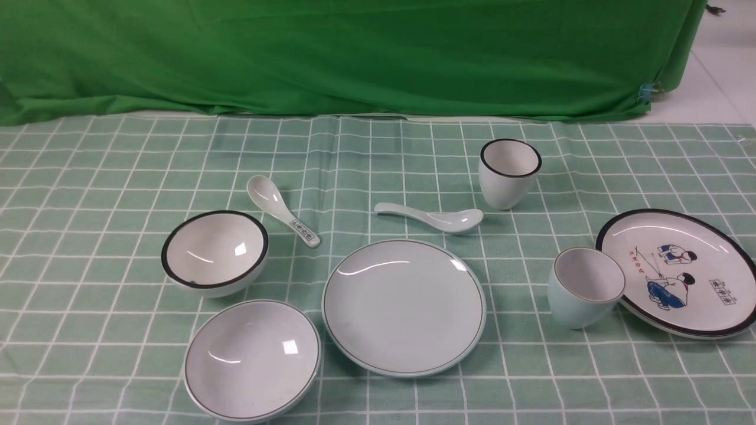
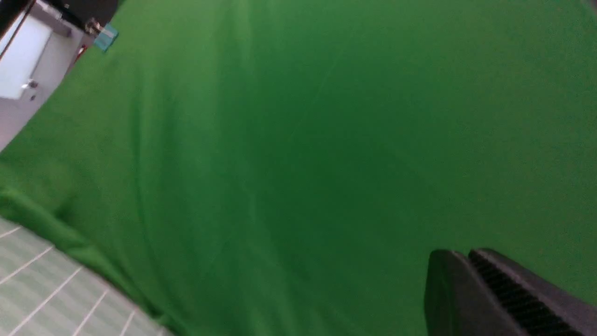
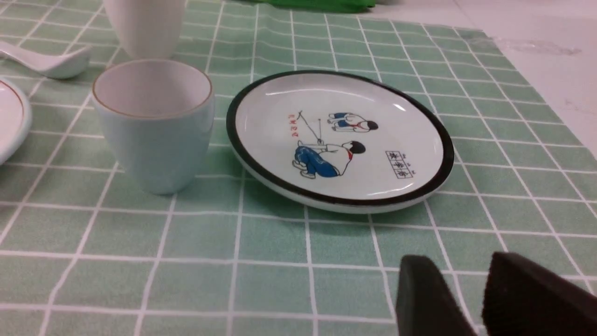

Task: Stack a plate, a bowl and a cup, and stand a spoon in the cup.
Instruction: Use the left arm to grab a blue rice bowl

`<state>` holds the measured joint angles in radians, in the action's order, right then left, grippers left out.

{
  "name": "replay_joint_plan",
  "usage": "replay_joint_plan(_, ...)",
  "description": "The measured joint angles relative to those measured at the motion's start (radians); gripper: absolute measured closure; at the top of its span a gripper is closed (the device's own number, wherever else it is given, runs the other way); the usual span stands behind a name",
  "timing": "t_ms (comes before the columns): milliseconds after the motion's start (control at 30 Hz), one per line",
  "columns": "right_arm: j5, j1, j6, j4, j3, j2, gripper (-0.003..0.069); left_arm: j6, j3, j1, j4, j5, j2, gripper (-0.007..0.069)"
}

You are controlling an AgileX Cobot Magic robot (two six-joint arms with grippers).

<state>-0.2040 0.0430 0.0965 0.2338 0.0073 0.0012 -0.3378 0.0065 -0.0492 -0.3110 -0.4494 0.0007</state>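
The pale blue-green plate (image 1: 404,307) lies at the table's front centre. The shallow bowl (image 1: 253,360) sits to its left, near the front edge. Right of the plate stands the cup (image 1: 585,287), upright and empty. The spoon (image 1: 431,217) lies behind the plate, its scoop to the right. Neither gripper shows in the front view. My left gripper (image 2: 466,254) is shut on nothing and faces the green backdrop. My right gripper (image 3: 466,266) is open and empty, well above the cloth in front of the cup (image 3: 154,126). The spoon (image 3: 51,63) and the plate's rim (image 3: 11,121) show beyond.
A black-rimmed white bowl (image 1: 214,252) and a marked white spoon (image 1: 282,210) lie at the left. A black-rimmed white cup (image 1: 510,173) stands at the back. The cartoon plate (image 1: 679,273) lies just to the cup's right. A green backdrop (image 1: 354,53) hangs behind the table.
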Motion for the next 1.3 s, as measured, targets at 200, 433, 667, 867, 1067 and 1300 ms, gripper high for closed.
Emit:
replay_joint_plan(200, 0.204, 0.0, 0.199, -0.008, 0.0, 0.0, 0.0417, -0.105, -0.173, 0.0, 0.079, 0.006, 0.01, 0.0607)
replay_joint_plan(433, 0.414, 0.0, 0.441, -0.013, 0.0, 0.0, 0.0417, -0.025, -0.647, 0.0, 0.232, 0.757, 0.309, 0.0607)
replay_joint_plan(667, 0.442, 0.0, 0.507, -0.017, 0.0, 0.0, 0.0417, 0.285, -0.919, 0.0, 0.115, 1.44, 0.843, 0.0607)
replay_joint_plan(867, 0.234, 0.051, 0.654, -0.032, -0.109, 0.047, 0.0467, 0.38, -0.916, -0.064, 0.146, 1.488, 1.171, 0.062)
replay_joint_plan(1067, -0.3, 0.317, 0.397, -0.034, -0.539, 0.377, 0.0631, 0.327, -0.916, -0.199, 0.265, 1.393, 1.291, 0.0624)
replay_joint_plan(1300, -0.667, 0.598, 0.269, -0.003, -0.849, 0.745, 0.0636, 0.299, -0.91, -0.221, 0.334, 1.27, 1.369, 0.0553)
